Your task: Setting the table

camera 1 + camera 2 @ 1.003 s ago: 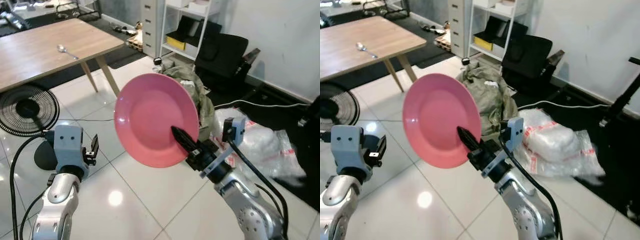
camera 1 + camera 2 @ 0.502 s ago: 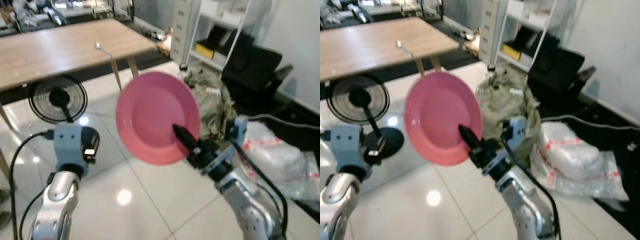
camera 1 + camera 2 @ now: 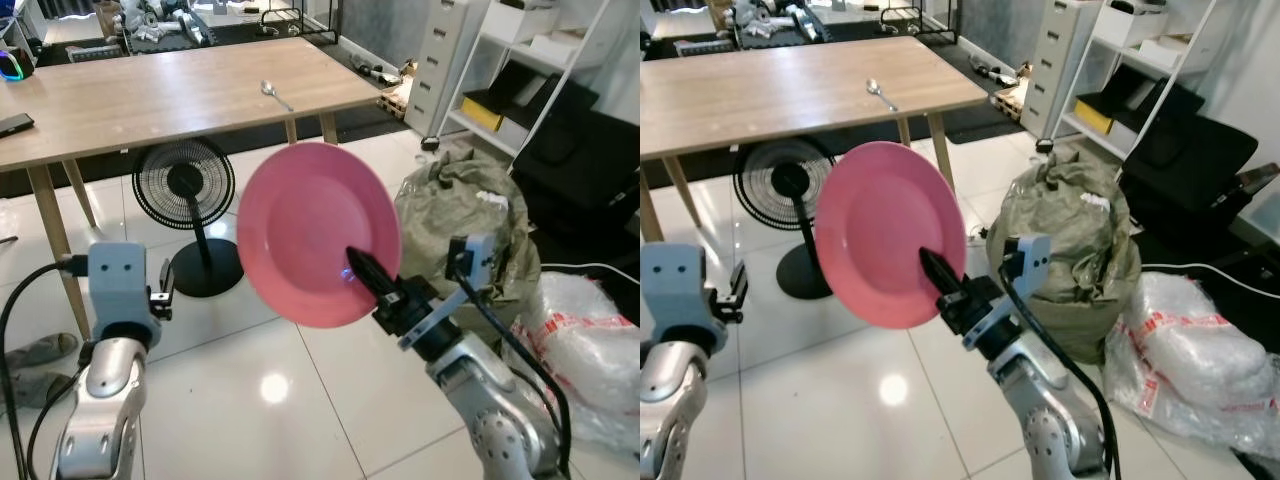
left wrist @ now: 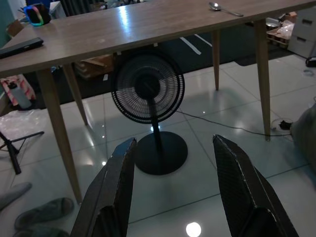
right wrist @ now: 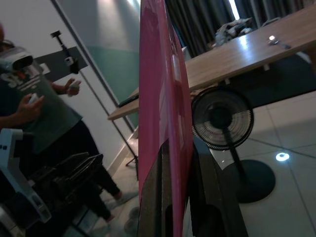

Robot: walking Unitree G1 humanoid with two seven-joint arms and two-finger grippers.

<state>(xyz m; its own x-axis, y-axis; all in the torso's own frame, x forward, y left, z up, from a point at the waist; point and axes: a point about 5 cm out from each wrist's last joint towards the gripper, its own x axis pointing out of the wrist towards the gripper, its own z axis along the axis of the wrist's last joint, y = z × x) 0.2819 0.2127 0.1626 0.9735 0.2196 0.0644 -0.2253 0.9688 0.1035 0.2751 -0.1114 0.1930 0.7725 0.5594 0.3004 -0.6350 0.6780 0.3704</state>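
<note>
The right gripper (image 3: 362,270), low and right of centre in the left eye view, has its black fingers pinching the lower rim of a round pink plate (image 3: 315,228), held upright in mid-air above the white tiled floor (image 3: 300,400) with its face toward the camera. The plate covers one finger, so a single black tip shows against the pink. In the right wrist view the plate (image 5: 160,98) appears edge-on as a narrow pink band clamped between the two dark fingers (image 5: 150,197). The left gripper (image 4: 175,187) hangs low at the lower left, its fingers spread with nothing between them. Across the upper left runs the long wooden tabletop (image 3: 150,95), cut off by the frame's left edge, carrying a small metal spoon (image 3: 274,94). A black standing fan (image 3: 185,190) sits under it. In the dim right wrist view, a person (image 5: 47,113) stands at the left, partly cut off.
</note>
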